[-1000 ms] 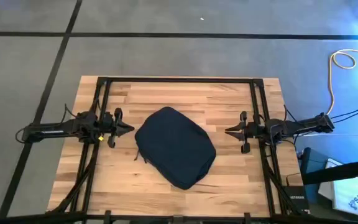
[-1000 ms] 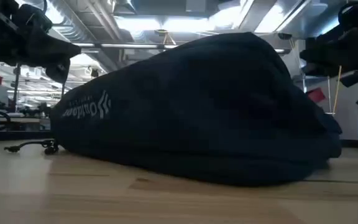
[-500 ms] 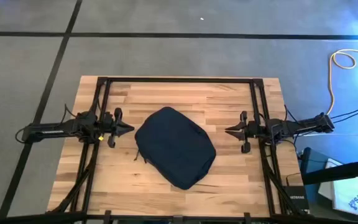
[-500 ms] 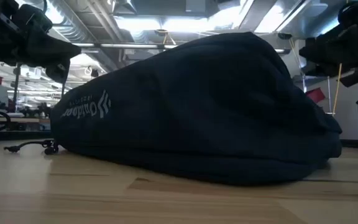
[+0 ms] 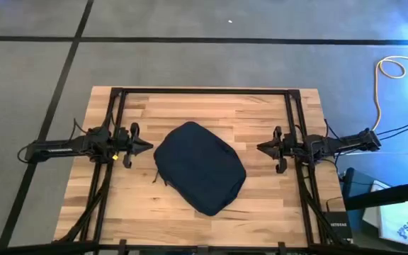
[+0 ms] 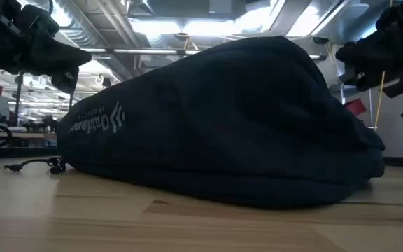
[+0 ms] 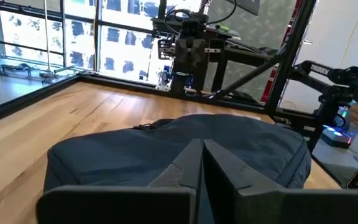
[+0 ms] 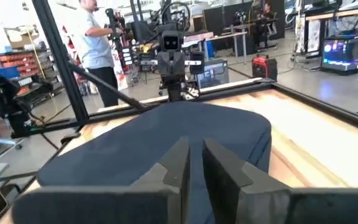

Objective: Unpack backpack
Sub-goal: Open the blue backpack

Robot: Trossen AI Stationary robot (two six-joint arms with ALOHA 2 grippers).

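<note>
The backpack (image 5: 200,167) lies flat at the middle of the bench (image 5: 253,205), set askew, one rounded end toward the near edge. It looks fully closed and bulging, so the step in hand is probably the first reach, to find and open the zip.

The left end effector (image 5: 149,147) hovers just beside the backpack's left side, its fingers (image 7: 185,163) pressed narrow, tips together. The right end effector (image 5: 259,148) hangs near the right side but apart from the fabric, with only a thin gap between its fingers (image 8: 176,163).

No zip pull shows clearly in the high view; a small dark cord (image 6: 37,165) lies on the bench by the backpack's end in the low view and may be a puller.

To do this well, one arm should probably pin the soft body while the other spreads its fingers, closes on the puller and draws along the seam. Fabric this slack would likely bunch or slide if tugged unheld.
</note>
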